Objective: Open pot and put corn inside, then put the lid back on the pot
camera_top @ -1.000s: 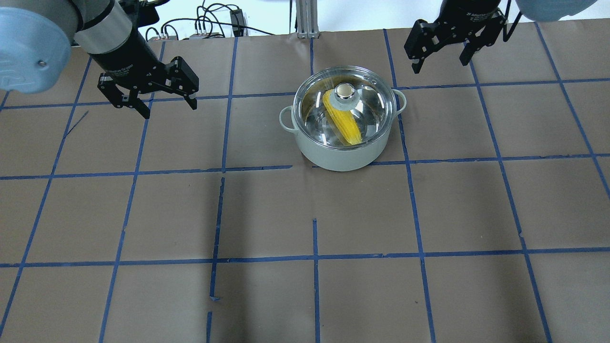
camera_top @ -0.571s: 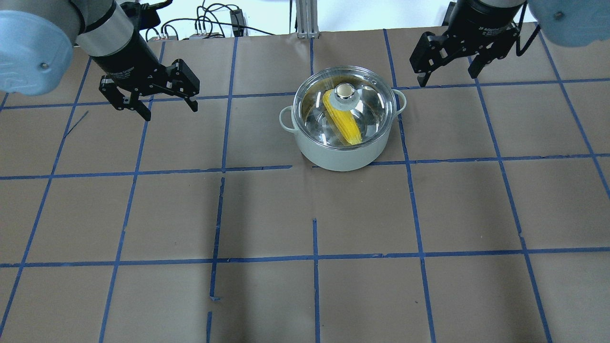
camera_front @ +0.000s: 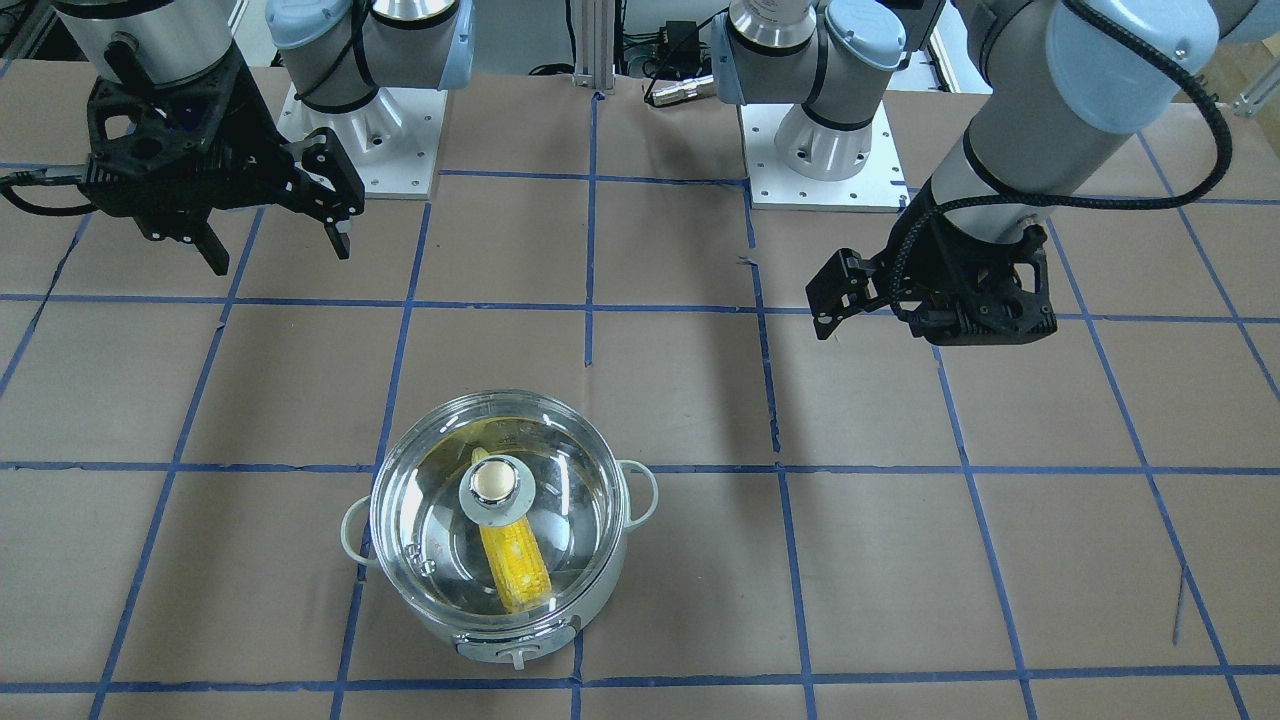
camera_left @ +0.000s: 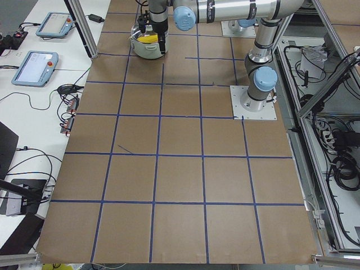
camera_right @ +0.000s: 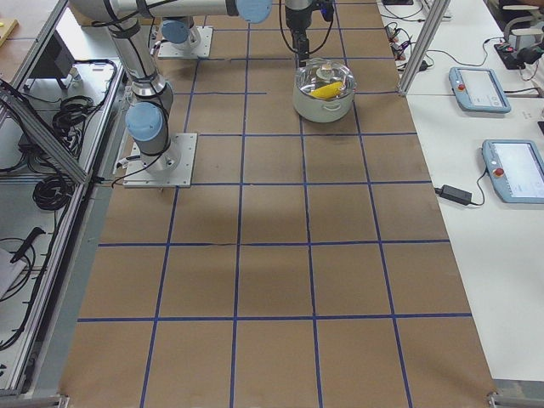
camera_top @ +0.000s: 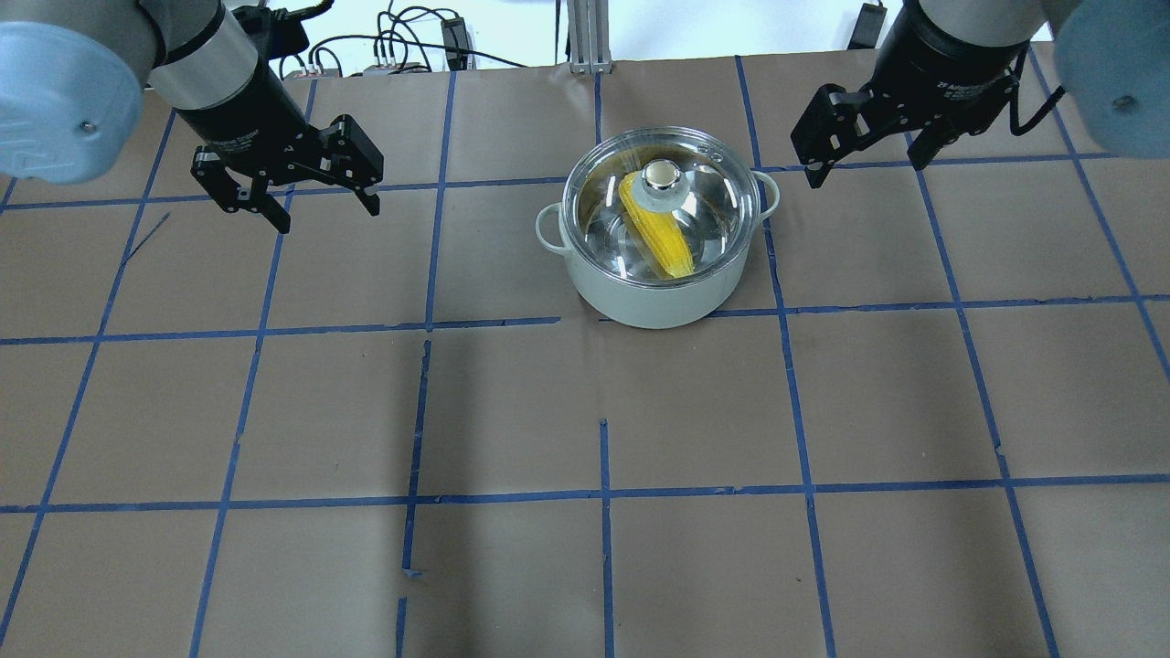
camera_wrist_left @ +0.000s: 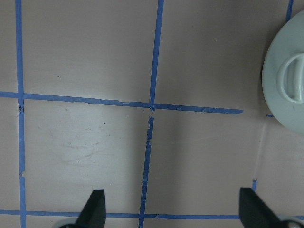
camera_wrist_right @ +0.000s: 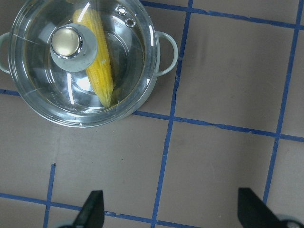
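Note:
The pale-green pot (camera_top: 640, 306) stands on the table with the glass lid (camera_top: 708, 206) seated on it. The yellow corn (camera_top: 663, 242) lies inside, visible through the glass. The pot (camera_front: 470, 640), lid (camera_front: 565, 480) and corn (camera_front: 515, 570) also show in the front-facing view. My left gripper (camera_top: 326, 212) is open and empty, well to the pot's left. My right gripper (camera_top: 866, 169) is open and empty, just beyond the pot's right handle. The right wrist view looks down on the lid (camera_wrist_right: 123, 61) and corn (camera_wrist_right: 97, 66). The left wrist view shows only the pot's edge (camera_wrist_left: 280, 71).
Brown paper with blue tape grid lines (camera_top: 603, 493) covers the table. The two arm bases (camera_front: 820, 160) stand on plates at the robot's side. Cables (camera_top: 402, 46) lie past the far edge. Control pendants (camera_right: 480, 89) rest on the side bench.
My right gripper has moved down and to the right in the overhead view, staying open. My left gripper has barely shifted. Pot, lid and corn are unmoved.

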`<state>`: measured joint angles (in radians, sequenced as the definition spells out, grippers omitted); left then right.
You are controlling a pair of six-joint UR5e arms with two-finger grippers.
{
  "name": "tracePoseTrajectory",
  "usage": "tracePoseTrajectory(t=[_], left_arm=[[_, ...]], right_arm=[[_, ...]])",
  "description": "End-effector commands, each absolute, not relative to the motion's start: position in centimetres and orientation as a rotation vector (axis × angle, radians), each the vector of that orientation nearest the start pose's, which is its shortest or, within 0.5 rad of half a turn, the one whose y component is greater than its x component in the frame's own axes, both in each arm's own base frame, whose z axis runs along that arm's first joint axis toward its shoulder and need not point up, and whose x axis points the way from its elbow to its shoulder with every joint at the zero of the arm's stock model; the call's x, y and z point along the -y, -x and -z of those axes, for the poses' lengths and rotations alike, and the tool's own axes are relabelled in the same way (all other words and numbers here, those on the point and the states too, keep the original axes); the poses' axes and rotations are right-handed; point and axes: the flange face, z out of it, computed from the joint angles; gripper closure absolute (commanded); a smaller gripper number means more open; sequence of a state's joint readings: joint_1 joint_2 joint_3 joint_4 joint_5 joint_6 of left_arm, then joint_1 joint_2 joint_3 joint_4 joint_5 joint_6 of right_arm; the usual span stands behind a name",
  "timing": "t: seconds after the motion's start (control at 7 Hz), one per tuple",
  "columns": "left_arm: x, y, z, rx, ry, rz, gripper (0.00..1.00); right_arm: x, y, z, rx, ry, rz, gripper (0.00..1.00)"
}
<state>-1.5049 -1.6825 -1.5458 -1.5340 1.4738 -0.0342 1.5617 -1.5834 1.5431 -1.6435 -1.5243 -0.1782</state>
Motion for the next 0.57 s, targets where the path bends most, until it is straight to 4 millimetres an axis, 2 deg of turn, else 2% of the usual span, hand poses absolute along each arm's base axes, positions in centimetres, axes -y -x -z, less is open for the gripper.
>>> tracePoseTrajectory(t=[0.0,0.43], left_arm=[[53.95,10.67,-44.77,-3.226,0.137,-0.071,0.00],[54.41,10.12,-45.25,-3.193,0.066,0.011,0.00]], right_arm=[[49.96,-13.48,-51.23,-3.088,0.284,0.178,0.01],[50.03,-14.05,-50.34,-3.099,0.291,0.128,0.00]])
